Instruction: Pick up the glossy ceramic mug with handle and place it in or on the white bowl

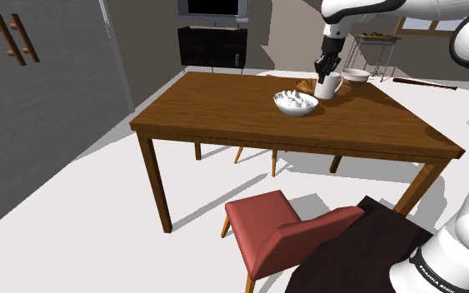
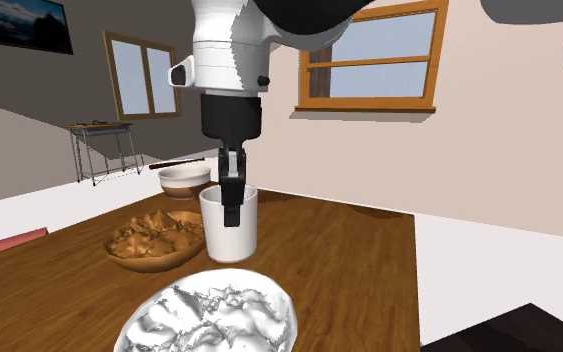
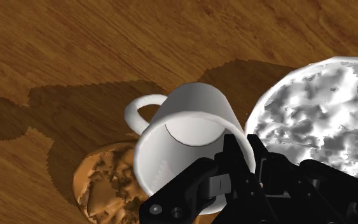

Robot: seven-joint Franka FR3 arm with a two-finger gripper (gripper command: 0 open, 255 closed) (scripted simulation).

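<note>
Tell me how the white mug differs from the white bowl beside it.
The mug is tall, smooth-walled and has a handle; the white bowl is low, wide and handleless. The mug's surface is plain, the white bowl's bumpy and crinkled. The end effector grips the mug's rim; nothing touches the white bowl. Both are white.

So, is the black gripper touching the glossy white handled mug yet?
Touching. The second exterior view shows the gripper straddling the white mug at its rim, one finger pressed flat on the outer wall; the wrist view agrees.
</note>
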